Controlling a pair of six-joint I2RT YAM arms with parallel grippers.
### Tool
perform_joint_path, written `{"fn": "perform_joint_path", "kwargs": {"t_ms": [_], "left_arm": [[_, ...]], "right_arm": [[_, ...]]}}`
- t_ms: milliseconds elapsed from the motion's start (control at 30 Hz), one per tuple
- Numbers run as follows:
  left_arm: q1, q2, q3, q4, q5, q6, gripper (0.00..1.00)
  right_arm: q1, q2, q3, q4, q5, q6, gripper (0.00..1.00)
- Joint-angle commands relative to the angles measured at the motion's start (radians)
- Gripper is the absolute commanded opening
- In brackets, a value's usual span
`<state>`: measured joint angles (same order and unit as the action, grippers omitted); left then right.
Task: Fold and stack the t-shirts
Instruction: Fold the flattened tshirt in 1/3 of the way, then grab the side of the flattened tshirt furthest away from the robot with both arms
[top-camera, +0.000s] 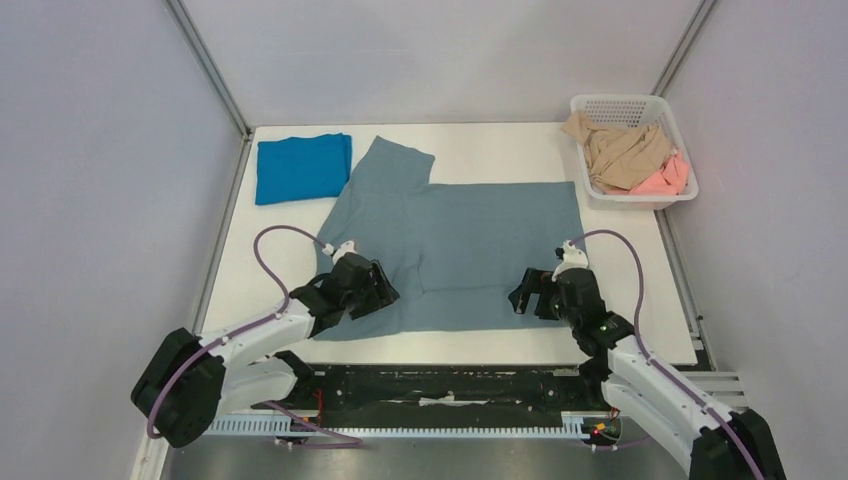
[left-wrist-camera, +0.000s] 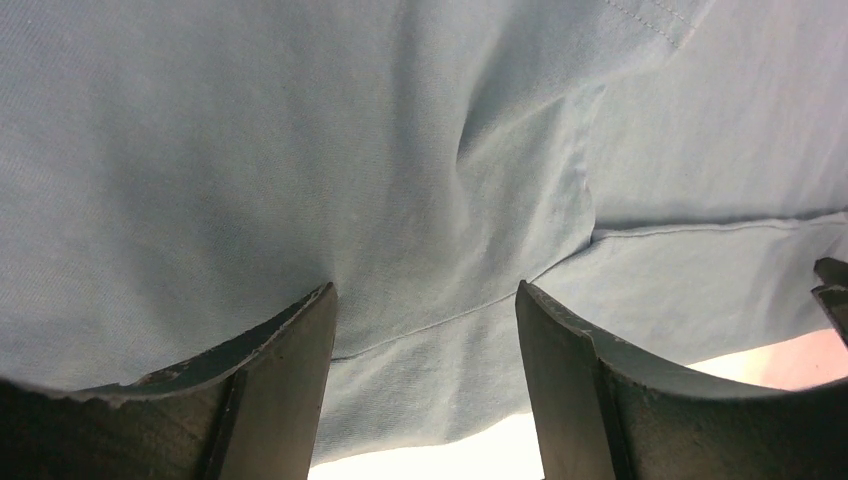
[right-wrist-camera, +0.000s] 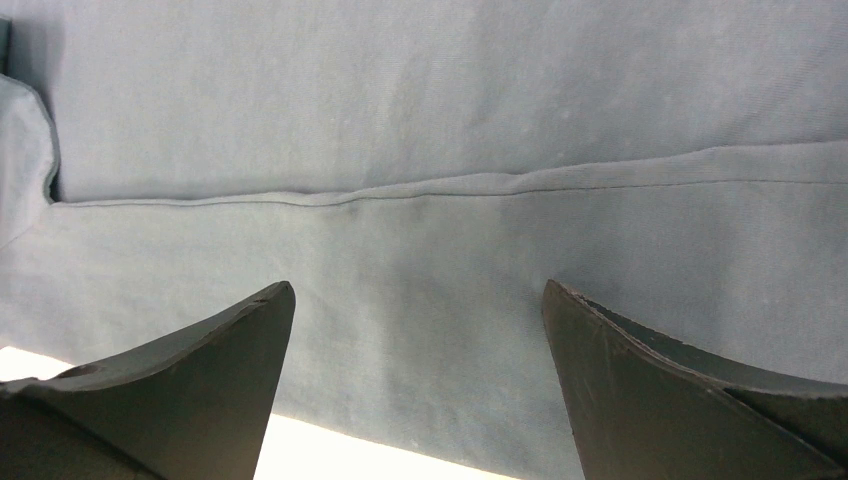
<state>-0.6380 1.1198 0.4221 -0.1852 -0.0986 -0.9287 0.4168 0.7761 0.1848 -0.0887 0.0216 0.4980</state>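
Leaning low over the near edge of the grey shirt (top-camera: 480, 235), the left gripper (top-camera: 383, 290) and right gripper (top-camera: 521, 297) both keep jaws spread apart.

We find the widest open lane between the left gripper (top-camera: 380, 287) and the right gripper (top-camera: 527, 294), where only the flat grey-blue shirt (top-camera: 470, 240) covers the table (top-camera: 500, 150). Bare strips run along the far edge and down the right side beside that shirt. The folded bright blue shirt (top-camera: 303, 167) fills the far left corner, just beside the grey-blue sleeve. The basket (top-camera: 640, 198), heaped with a tan shirt (top-camera: 620, 155) and a pink shirt (top-camera: 668, 178), blocks the far right corner. Walls (top-camera: 100, 200) close both sides, and purple cables (top-camera: 262, 250) arch over each arm.
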Motion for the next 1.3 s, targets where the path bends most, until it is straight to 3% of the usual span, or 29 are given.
{"fn": "perform_joint_path", "kwargs": {"t_ms": [0,133,400,667,833,1000,1167,1267], "left_arm": [[-0.046,-0.051,-0.065,-0.189,-0.006,-0.107,0.73],[-0.087,-0.092,-0.061,-0.225,0.008,-0.111,0.73],[-0.112,-0.121,0.030,-0.425,-0.049,-0.093,0.73],[-0.114,-0.131,0.099,-0.427,-0.058,-0.036,0.73],[-0.113,-0.190,0.118,-0.457,-0.057,-0.024,0.73],[-0.114,-0.273,0.223,-0.506,-0.118,0.021,0.74],[-0.112,-0.291,0.350,-0.491,-0.230,0.061,0.86],[-0.106,-0.230,0.446,-0.480,-0.235,0.117,0.87]], "right_arm": [[0.022,-0.096,-0.053,-0.524,-0.081,0.102,0.98],[0.026,-0.196,-0.054,-0.607,-0.140,0.121,0.98],[0.036,-0.193,0.026,-0.737,-0.152,0.094,0.98],[0.038,-0.237,0.071,-0.800,-0.170,0.120,0.98],[0.037,-0.244,0.233,-0.726,-0.069,0.102,0.98],[0.037,-0.238,0.372,-0.581,-0.067,0.084,0.98],[0.038,-0.165,0.467,-0.488,0.016,0.047,0.98],[0.038,-0.136,0.485,-0.338,0.064,0.042,0.98]]}}
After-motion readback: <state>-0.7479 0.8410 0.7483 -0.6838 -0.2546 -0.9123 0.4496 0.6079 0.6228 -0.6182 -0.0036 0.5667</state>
